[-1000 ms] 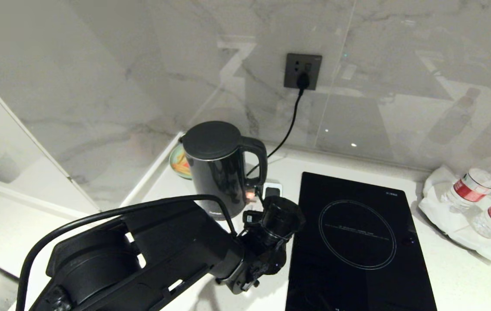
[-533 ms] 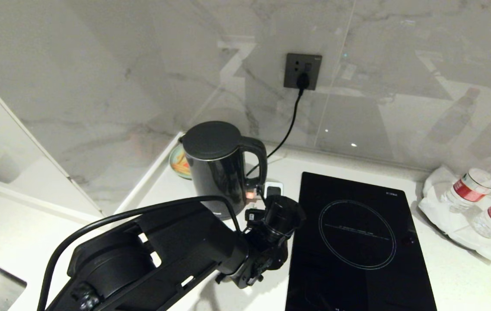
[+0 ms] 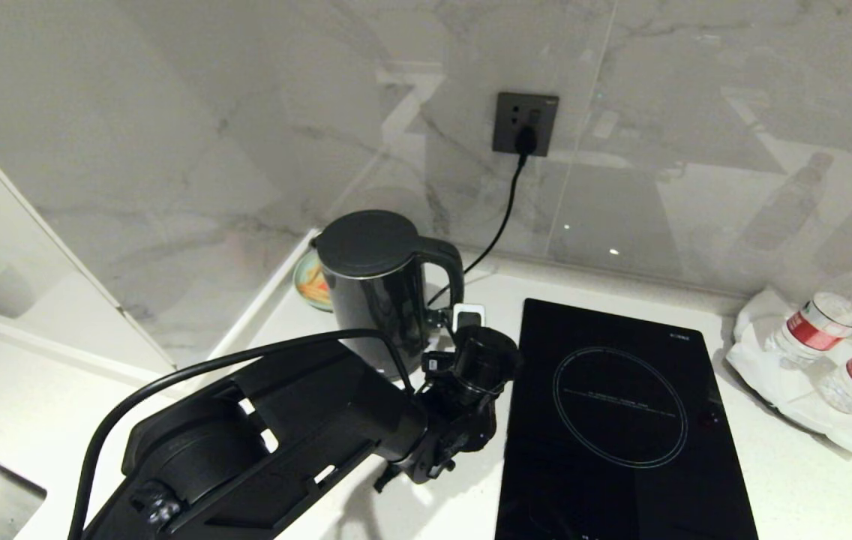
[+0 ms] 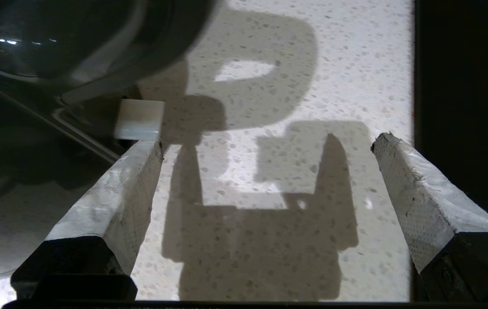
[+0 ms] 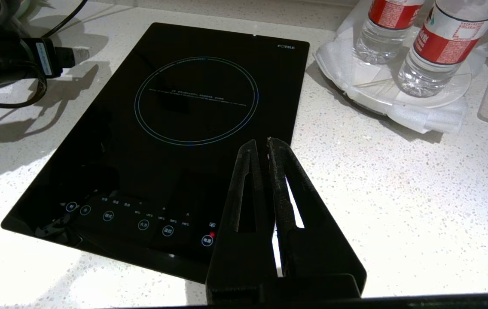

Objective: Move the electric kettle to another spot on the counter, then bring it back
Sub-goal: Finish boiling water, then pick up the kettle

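The electric kettle [image 3: 379, 289] stands upright at the back left of the counter [image 3: 808, 480], near the corner of the marble wall, with its loop handle turned toward the induction hob [image 3: 621, 420]. A small colourful dish [image 3: 310, 281] sits just behind it on its left. In front of the kettle the left arm reaches in from the lower left, and the left gripper [image 4: 265, 146] hovers low over the speckled stone between the kettle and the hob; its two pale padded fingers [image 4: 115, 193] are spread wide with nothing between them, and the kettle's rounded base [image 4: 55, 38] lies just beyond the tip of one finger. A black cord [image 3: 497, 217] runs from the kettle area up to the wall socket [image 3: 524, 124]. To the right of the hob, two water bottles with red labels [image 3: 835, 311] stand on a white plate [image 5: 437, 101] wrapped in foam. The right gripper [image 5: 261, 148] hangs over the near edge of the hob, its dark fingers pressed together and holding nothing.
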`<state>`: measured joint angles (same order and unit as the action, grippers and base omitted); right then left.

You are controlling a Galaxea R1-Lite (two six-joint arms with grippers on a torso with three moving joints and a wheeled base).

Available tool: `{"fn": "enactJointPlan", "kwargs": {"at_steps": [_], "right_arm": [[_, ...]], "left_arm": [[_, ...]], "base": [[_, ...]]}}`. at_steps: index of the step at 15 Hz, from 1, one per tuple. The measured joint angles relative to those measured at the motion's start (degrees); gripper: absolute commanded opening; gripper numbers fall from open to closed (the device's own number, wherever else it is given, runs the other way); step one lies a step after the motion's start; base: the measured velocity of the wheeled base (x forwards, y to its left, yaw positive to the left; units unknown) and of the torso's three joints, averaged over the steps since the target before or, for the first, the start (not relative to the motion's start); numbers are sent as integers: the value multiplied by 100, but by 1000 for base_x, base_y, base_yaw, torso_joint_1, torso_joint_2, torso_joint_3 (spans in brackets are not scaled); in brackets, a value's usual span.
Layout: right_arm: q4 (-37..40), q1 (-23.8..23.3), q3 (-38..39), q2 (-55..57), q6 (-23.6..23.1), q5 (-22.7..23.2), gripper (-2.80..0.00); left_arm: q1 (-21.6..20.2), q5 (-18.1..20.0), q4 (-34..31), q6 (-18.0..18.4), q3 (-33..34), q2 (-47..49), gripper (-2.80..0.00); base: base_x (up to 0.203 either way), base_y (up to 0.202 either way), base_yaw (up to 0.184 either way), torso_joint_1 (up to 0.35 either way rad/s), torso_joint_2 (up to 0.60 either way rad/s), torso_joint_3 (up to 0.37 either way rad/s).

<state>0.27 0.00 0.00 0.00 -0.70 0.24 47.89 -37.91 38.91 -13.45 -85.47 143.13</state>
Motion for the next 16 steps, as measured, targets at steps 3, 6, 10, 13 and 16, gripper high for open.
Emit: {"fn": "enactJointPlan", "kwargs": {"at_steps": [3,6,10,13,16], "right_arm": [[-2,0,0,0,2,-2,-280],[0,0,0,0,2,1,-280],[0,0,0,0,3,1,-280],[0,0,0,0,3,-2,-280],[0,0,0,0,-1,-1,-280]], "left_arm": [[-57,4,-2,37,-2,-24,0],[-48,-1,62,86,142,-51,0],[86,7,279,75,775,-212,0],[276,12,507,72,1459,-708,0],[504,9,651,64,2091,-1389,0]], "base": [[0,0,0,0,0,0],[0,0,0,0,0,0],[0,0,0,0,0,0],[0,0,0,0,0,0],[0,0,0,0,0,0]]}}
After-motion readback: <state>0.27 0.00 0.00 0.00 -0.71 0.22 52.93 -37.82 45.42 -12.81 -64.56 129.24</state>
